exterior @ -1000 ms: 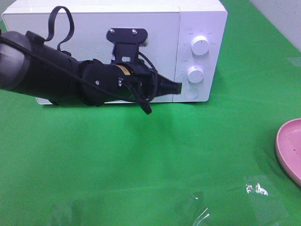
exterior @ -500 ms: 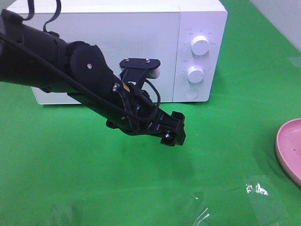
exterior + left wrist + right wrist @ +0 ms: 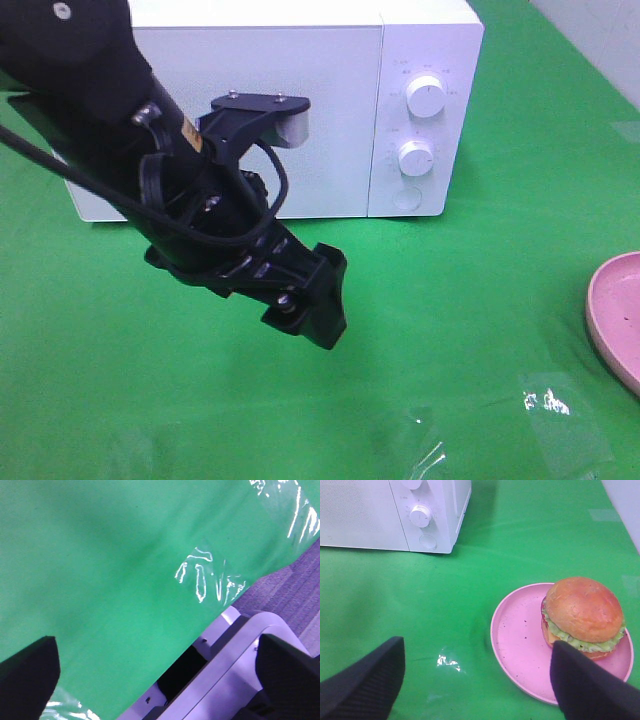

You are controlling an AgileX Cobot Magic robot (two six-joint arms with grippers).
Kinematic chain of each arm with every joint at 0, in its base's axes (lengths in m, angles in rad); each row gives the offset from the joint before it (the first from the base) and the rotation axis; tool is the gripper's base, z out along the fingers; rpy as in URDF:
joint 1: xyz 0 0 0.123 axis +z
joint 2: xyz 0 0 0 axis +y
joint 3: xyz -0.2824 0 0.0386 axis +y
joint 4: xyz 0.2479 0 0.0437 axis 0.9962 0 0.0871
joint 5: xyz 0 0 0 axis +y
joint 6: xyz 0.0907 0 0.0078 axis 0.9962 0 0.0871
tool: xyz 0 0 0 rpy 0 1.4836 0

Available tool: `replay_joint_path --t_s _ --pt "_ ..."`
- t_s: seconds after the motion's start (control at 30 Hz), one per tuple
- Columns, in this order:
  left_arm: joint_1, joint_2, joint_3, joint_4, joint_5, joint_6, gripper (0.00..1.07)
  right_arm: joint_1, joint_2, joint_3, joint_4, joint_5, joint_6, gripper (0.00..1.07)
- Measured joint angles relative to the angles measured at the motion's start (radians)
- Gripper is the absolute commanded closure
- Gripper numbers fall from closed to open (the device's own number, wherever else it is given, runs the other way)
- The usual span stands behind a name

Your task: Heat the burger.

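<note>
Item: burger [image 3: 582, 616], on a pink plate [image 3: 520, 645] near the right edge of the green-covered worktop [image 3: 450, 300]. It sat off-centre on the plate, close to the rim on the side away from the microwave [image 3: 300, 100]. It stood upright, bun dome up, lettuce and a red layer showing at its side. Being round, it had no long axis beyond the vertical stack and pointed nowhere in particular.

Left gripper [image 3: 315, 300]: jaws spread wide, holding nothing, hanging above bare cloth in front of the microwave, apart from its door.

Right gripper [image 3: 475, 680]: jaws well apart, empty, hovering above the worktop short of the plate.

Microwave: at the worktop's far edge, door apparently shut.

Risks, as judged:
- The door looked closed; carrying the burger over before it is open would leave nowhere to put it.
- A side squeeze on a layered stack could shear the bun off the filling.
- Gripping the plate rim instead could tip it, the burger's weight being off-centre.
- The glossy film patches [image 3: 545, 405] on the cloth could let the plate slide.
</note>
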Motion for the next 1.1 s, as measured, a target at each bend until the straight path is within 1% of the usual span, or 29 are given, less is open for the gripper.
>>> replay_joint_path --t_s 0.03,0.1,0.13,0.17,0.2,0.27,0.3,0.33,0.37,0.4,0.43,0.47,0.5,0.57,0.6,0.63,0.67,0.73,0.77,0.8,0.83,0.87,0.9,0.93,0.97,1.0,1.03,1.07,1.1 --pt "0.0 0.0 0.0 0.0 0.0 0.0 0.06 0.0 0.0 0.0 0.0 0.0 0.0 0.32" --pt "0.0 -0.054 0.0 0.141 0.052 -0.123 0.06 0.0 0.0 0.0 0.0 0.0 0.0 0.32" --pt "0.0 -0.054 0.0 0.141 0.052 -0.123 0.06 0.0 0.0 0.0 0.0 0.0 0.0 0.32" --pt "0.008 -0.082 0.0 0.212 0.085 -0.185 0.06 0.0 0.0 0.0 0.0 0.0 0.0 0.32" --pt "0.008 -0.082 0.0 0.212 0.085 -0.185 0.06 0.0 0.0 0.0 0.0 0.0 0.0 0.32" --pt "0.015 -0.095 0.0 0.231 0.103 -0.203 0.06 0.0 0.0 0.0 0.0 0.0 0.0 0.32" --pt "0.047 -0.118 -0.001 0.254 0.136 -0.225 0.06 0.0 0.0 0.0 0.0 0.0 0.0 0.32" --pt "0.047 -0.118 -0.001 0.254 0.136 -0.225 0.06 0.0 0.0 0.0 0.0 0.0 0.0 0.32" --pt "0.1 -0.144 -0.001 0.257 0.174 -0.227 0.06 0.0 0.0 0.0 0.0 0.0 0.0 0.32" --pt "0.159 -0.167 -0.001 0.25 0.212 -0.211 0.06 0.0 0.0 0.0 0.0 0.0 0.0 0.32" --pt "0.159 -0.167 -0.001 0.25 0.212 -0.211 0.06 0.0 0.0 0.0 0.0 0.0 0.0 0.32" --pt "0.196 -0.18 -0.001 0.242 0.233 -0.199 0.06 0.0 0.0 0.0 0.0 0.0 0.0 0.32" --pt "0.196 -0.18 -0.001 0.242 0.233 -0.199 0.06 0.0 0.0 0.0 0.0 0.0 0.0 0.32" --pt "0.354 -0.232 -0.001 0.2 0.301 -0.121 0.06 0.0 0.0 0.0 0.0 0.0 0.0 0.32" --pt "0.354 -0.232 -0.001 0.2 0.301 -0.121 0.06 0.0 0.0 0.0 0.0 0.0 0.0 0.32" --pt "0.391 -0.243 -0.001 0.192 0.314 -0.106 0.06 0.0 0.0 0.0 0.0 0.0 0.0 0.32" --pt "0.391 -0.243 -0.001 0.192 0.314 -0.106 0.06 0.0 0.0 0.0 0.0 0.0 0.0 0.32" --pt "0.575 -0.296 -0.001 0.163 0.371 -0.038 0.06 0.0 0.0 0.0 0.0 0.0 0.0 0.32" --pt "0.575 -0.296 -0.001 0.163 0.371 -0.038 0.06 0.0 0.0 0.0 0.0 0.0 0.0 0.32" --pt "0.611 -0.309 -0.001 0.159 0.381 -0.023 0.06 0.0 0.0 0.0 0.0 0.0 0.0 0.32" --pt "0.611 -0.309 -0.001 0.159 0.381 -0.023 0.06 0.0 0.0 0.0 0.0 0.0 0.0 0.32" --pt "0.729 -0.345 -0.001 0.149 0.411 0.026 0.06 0.0 0.0 0.0 0.0 0.0 0.0 0.32" --pt "0.729 -0.345 -0.001 0.149 0.411 0.026 0.06 0.0 0.0 0.0 0.0 0.0 0.0 0.32" --pt "0.768 -0.357 -0.001 0.145 0.416 0.037 0.06 0.0 0.0 0.0 0.0 0.0 0.0 0.32" --pt "0.837 -0.382 -0.001 0.139 0.423 0.049 0.06 0.0 0.0 0.0 0.0 0.0 0.0 0.32" --pt "0.837 -0.382 -0.001 0.139 0.423 0.049 0.06 0.0 0.0 0.0 0.0 0.0 0.0 0.32" --pt "0.881 -0.415 -0.001 0.131 0.423 0.053 0.06 0.0 0.0 0.0 0.0 0.0 0.0 0.32" --pt "0.881 -0.415 -0.001 0.131 0.423 0.053 0.06 0.0 0.0 0.0 0.0 0.0 0.0 0.32" --pt "0.905 -0.451 -0.001 0.121 0.424 0.054 0.06 0.0 0.0 0.0 0.0 0.0 0.0 0.32"
